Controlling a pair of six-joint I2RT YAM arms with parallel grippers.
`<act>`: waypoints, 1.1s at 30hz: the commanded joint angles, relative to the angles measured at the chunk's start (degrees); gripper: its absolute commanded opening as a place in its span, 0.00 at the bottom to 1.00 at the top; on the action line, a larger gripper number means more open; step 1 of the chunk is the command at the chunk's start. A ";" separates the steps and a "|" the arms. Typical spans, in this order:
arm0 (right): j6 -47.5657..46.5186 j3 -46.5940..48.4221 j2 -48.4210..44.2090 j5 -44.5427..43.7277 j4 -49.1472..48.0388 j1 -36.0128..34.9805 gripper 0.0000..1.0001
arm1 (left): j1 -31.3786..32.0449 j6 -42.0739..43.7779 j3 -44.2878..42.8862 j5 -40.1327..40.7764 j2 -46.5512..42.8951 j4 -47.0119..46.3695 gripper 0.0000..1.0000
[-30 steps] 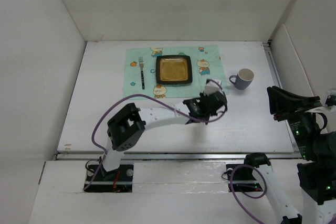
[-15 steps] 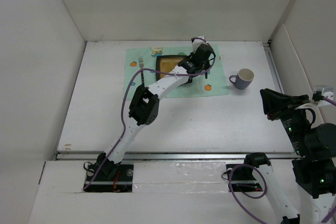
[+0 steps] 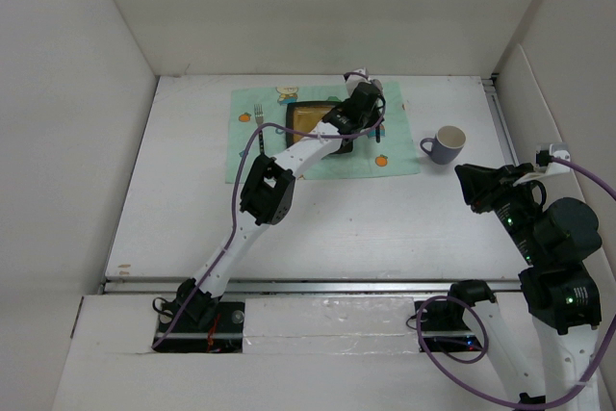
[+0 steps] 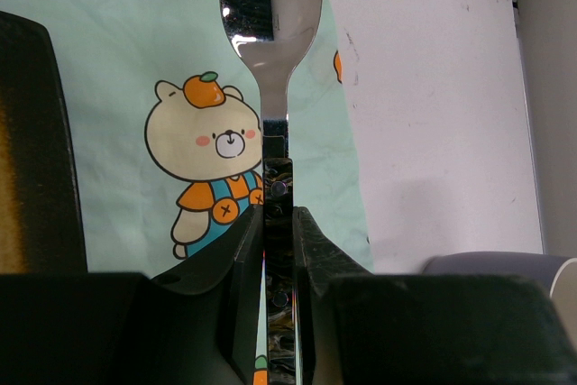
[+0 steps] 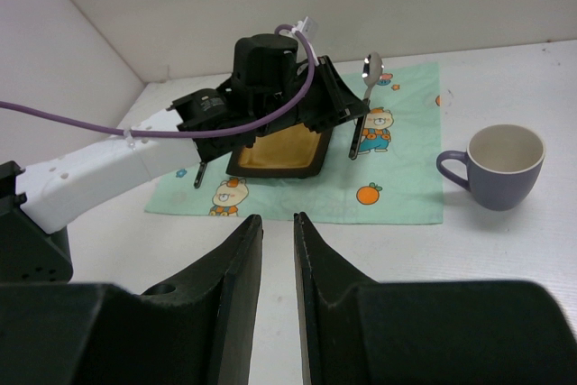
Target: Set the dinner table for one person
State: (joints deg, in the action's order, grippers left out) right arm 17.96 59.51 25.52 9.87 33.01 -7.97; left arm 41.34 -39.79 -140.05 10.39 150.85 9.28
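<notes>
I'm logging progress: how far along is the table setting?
Done: the placemat is laid, with the plate on it, the fork left of the plate and the mug on the table right of the mat. In hand: the left claw holds the spoon over the mat, right of the plate. Left: setting the spoon down.

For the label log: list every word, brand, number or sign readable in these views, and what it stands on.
None can be read.
Placemat: cartoon bears and oranges only, no lettering.
Spoon in the left pincer: no stamp visible.
Mug: plain.
Plate: plain.
</notes>
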 commanded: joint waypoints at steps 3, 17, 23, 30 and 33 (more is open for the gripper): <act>-0.47 0.26 0.23 -0.02 -1.90 -0.47 0.27 | -0.39 -2.92 -2.51 -2.66 3.58 -5.50 0.00; -0.99 -1.76 0.58 -0.03 -2.78 -0.47 0.27 | -1.53 -5.03 -0.93 -2.57 4.54 -7.43 0.00; -1.08 -1.50 0.76 -0.38 -2.87 -0.47 0.27 | -1.53 -6.09 0.04 -2.92 4.99 -7.43 0.04; -1.43 -1.24 0.76 -0.90 -1.65 -0.47 0.27 | -1.53 -7.05 2.59 -1.08 3.58 -7.87 0.13; -1.35 -1.41 -0.03 -1.61 -1.81 -0.47 0.28 | -1.53 -7.58 2.50 -1.34 3.67 -7.26 0.19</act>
State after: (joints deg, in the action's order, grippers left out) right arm 17.54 58.00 26.22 9.23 32.71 -7.97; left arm 40.01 -46.39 -137.58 8.08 156.46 3.66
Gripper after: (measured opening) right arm 0.274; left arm 0.175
